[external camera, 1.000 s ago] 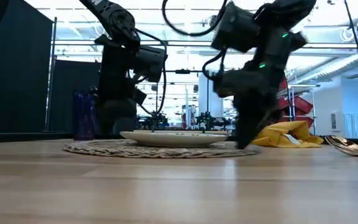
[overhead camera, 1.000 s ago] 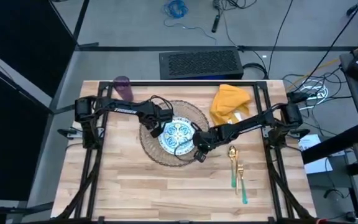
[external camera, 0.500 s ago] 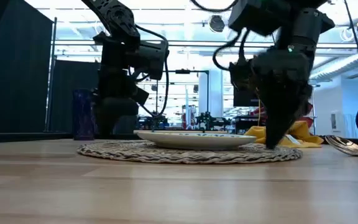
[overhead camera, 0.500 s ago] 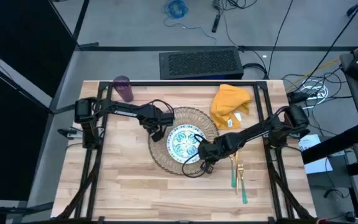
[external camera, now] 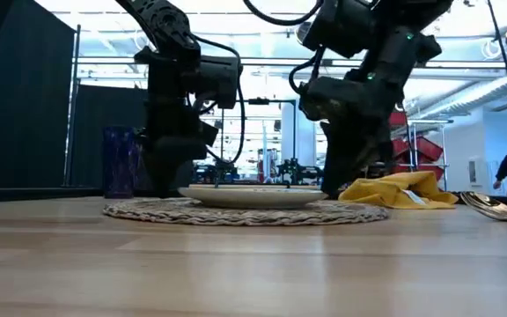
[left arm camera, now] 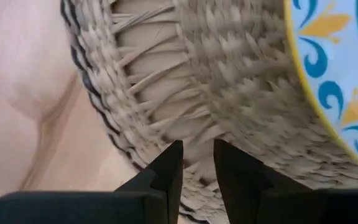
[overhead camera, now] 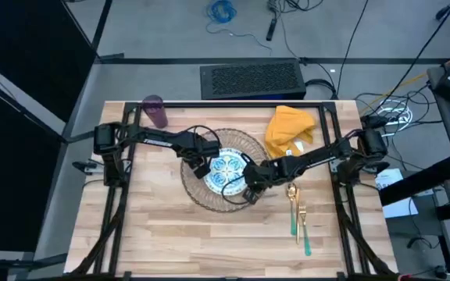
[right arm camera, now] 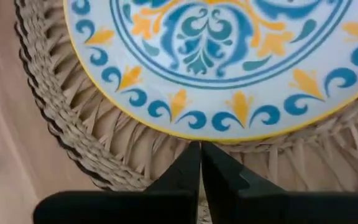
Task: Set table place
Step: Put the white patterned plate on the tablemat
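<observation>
A round woven straw mat (overhead camera: 233, 144) lies on the table (overhead camera: 170, 234) and carries the teal-patterned plate (overhead camera: 225, 168). My left gripper (overhead camera: 198, 165) is slightly open over the mat's left rim, and my right gripper (overhead camera: 252, 181) is shut on its near right rim. The purple cup (overhead camera: 156, 111) stands at the far left. The mustard napkin (overhead camera: 290, 131) lies crumpled at the far right. The gold fork (overhead camera: 301, 222) and spoon (overhead camera: 293, 204) lie side by side to the right of the mat. My left gripper holds its two fingers apart over the mat's outer woven band (left arm camera: 197, 140), coming from above at the mat's left side. The mat stays flat on the table. My right gripper pinches the open-weave rim (right arm camera: 173, 152) just outside the plate's yellow edge, fingers pointing down. The mat lies flat there too.
Black frame rails (overhead camera: 116, 203) run along both sides of the table. Bare planks stretch along the near edge (overhead camera: 209, 250). In the low view the napkin (external camera: 403, 189) sits just behind the mat's right end, and the cup (external camera: 117, 163) is behind its left end.
My right gripper, shut on the mat, first drew it with the plate toward the table's near right, then carried it back toward the far left. The mat slid flat along the table, and the plate stayed centred on it.
</observation>
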`<state>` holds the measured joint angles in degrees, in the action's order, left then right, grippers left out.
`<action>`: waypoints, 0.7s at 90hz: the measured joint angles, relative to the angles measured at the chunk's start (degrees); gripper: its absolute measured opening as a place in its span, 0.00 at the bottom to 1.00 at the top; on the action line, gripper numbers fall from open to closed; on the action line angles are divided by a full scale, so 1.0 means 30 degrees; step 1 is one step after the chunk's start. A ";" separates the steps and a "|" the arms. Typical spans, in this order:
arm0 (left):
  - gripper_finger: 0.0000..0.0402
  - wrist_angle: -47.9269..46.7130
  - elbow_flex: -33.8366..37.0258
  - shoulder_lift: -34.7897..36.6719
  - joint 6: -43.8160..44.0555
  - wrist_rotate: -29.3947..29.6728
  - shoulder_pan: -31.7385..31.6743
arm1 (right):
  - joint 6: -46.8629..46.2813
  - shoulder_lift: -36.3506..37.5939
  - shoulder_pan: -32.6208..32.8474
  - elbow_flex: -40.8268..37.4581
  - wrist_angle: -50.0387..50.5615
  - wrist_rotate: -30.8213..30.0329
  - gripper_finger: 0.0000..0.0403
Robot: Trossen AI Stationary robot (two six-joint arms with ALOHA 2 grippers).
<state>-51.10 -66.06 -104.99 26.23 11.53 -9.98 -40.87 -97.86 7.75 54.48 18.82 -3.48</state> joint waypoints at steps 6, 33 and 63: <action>0.19 0.0026 0.0000 0.0000 0.0002 0.0000 0.0018 | -0.0219 0.0000 0.0541 0.0000 0.0428 0.0069 0.00; 0.19 -0.3360 -0.0007 0.0000 -0.0438 0.2457 -0.0468 | -0.2173 -0.0020 0.2985 0.0029 0.2523 -0.0078 0.00; 0.19 -0.2166 -0.0007 0.0000 -0.0518 0.1614 -0.1421 | -0.2132 -0.0022 0.3069 0.0029 0.2711 -0.1400 0.00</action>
<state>-57.59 -66.08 -104.99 24.68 16.37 -14.24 -47.27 -97.93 16.95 54.57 26.95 -7.68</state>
